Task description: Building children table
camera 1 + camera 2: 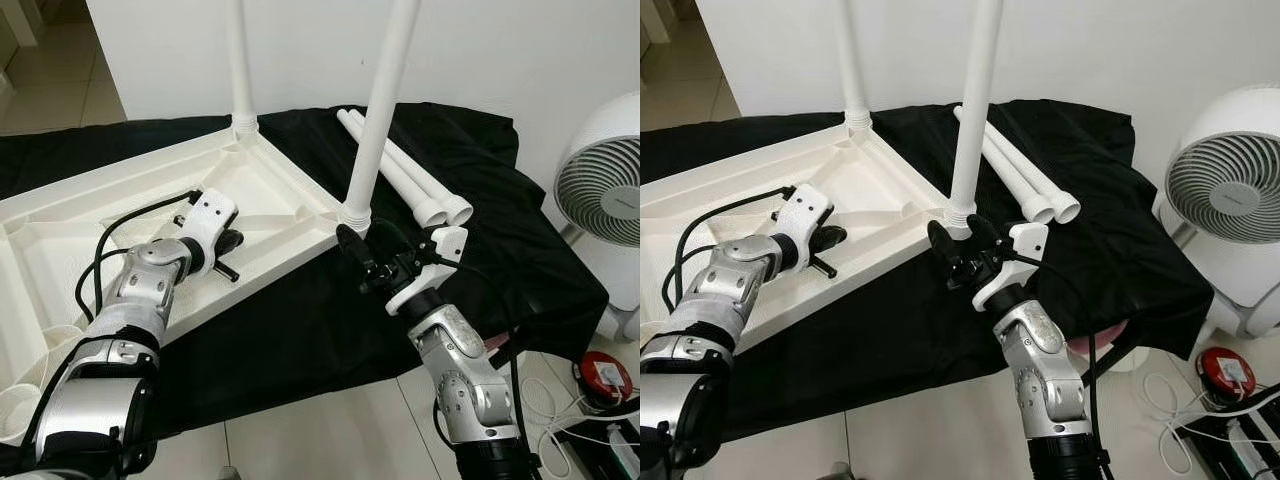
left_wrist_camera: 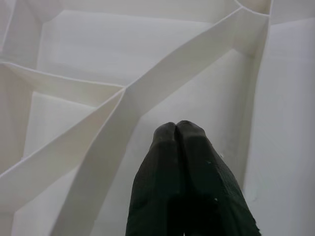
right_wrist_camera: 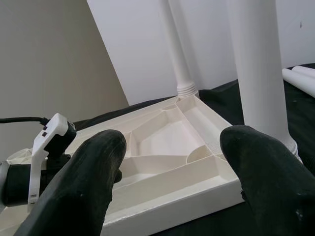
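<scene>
The white plastic table top [image 1: 90, 215] lies upside down on a black cloth [image 1: 300, 330]. One white leg [image 1: 240, 60] stands upright in its far corner socket, and a second leg [image 1: 380, 110] stands in the near right corner. Two loose white legs [image 1: 400, 170] lie side by side on the cloth behind it. My left gripper [image 2: 175, 129] is shut with nothing in it, its tips over the ribbed underside [image 2: 123, 98] of the table top. My right gripper [image 1: 365, 248] is open just in front of the base of the near leg [image 3: 258, 64], not touching it.
A white fan [image 1: 605, 190] stands on the floor to the right of the cloth. A red round object [image 1: 603, 378] and white cables [image 1: 560, 420] lie below it. White round parts [image 1: 30, 390] sit at the lower left. A white wall [image 1: 500, 50] is close behind.
</scene>
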### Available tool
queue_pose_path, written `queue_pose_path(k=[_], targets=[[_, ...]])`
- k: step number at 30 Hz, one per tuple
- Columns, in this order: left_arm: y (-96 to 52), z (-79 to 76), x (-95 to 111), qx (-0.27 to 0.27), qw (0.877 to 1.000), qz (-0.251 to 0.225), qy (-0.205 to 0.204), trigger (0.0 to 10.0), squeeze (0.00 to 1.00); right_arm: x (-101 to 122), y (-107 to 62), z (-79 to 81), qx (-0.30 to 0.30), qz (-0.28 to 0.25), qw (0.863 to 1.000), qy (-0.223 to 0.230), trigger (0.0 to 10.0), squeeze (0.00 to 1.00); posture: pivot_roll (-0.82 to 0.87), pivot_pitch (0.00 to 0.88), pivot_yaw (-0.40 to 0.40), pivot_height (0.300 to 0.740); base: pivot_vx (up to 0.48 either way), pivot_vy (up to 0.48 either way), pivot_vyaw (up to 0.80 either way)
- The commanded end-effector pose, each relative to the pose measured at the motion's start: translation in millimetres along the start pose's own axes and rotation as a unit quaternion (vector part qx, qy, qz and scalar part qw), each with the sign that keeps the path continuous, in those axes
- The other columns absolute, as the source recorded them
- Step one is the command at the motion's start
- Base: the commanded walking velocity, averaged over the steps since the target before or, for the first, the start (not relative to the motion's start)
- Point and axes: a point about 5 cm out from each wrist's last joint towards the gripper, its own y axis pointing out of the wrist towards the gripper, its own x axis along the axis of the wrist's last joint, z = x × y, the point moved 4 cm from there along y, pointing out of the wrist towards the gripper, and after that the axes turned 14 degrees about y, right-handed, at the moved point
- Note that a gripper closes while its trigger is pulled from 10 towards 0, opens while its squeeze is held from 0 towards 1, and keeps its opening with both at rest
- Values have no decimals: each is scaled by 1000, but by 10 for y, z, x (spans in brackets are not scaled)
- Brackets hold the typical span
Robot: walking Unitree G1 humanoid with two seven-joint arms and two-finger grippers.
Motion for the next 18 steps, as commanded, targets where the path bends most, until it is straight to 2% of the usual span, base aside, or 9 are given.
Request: queue_pose_path(k=[1, 3, 4, 5, 6, 8, 9, 13, 18], targets=[[-81, 397, -108, 206, 977, 59, -8, 0, 0, 18, -2, 10, 0, -2, 1000, 1, 10000, 0, -50, 19, -25, 740, 0, 0, 0], [-91, 441, -97, 217, 974, 57, -12, 0, 0, 15, -4, 15, -1, -2, 1000, 2, 10000, 0, -52, 19, -24, 740, 0, 0, 0], [-94, 449, -94, 219, 974, 56, -13, 2431, 0, 15, -6, 17, -1, -2, 1000, 2, 10000, 0, -54, 19, -23, 740, 0, 0, 0], [-79, 432, -1, 208, 977, 29, -17, 10000, 0, 16, -9, 14, -2, -2, 1000, 1, 10000, 0, -56, 20, -21, 740, 0, 0, 0], [-79, 432, -1, 208, 977, 29, -17, 10000, 0, 16, -9, 14, -2, -2, 1000, 1, 10000, 0, -56, 20, -21, 740, 0, 0, 0], [-46, 322, 214, 161, 986, -39, -33, 10000, 0, 18, -18, 8, -4, -3, 1000, 1, 10000, 0, -54, 21, -22, 740, 0, 0, 0], [-38, 199, 340, 116, 989, -81, -42, 10000, 1000, 13, -29, 0, -5, -1, 1000, 0, 10000, 0, -50, 23, -22, 740, 0, 0, 0], [-60, -57, 482, 34, 991, -130, -28, 10000, 1000, 0, -66, -42, -12, 3, 1000, -8, 10000, 0, -47, 24, -23, 740, 0, 0, 0], [-81, -135, 471, 14, 992, -129, 0, 10000, 1000, 18, -120, -136, -38, -1, 999, -22, 10000, 0, -42, 27, -23, 740, 0, 0, 0]])
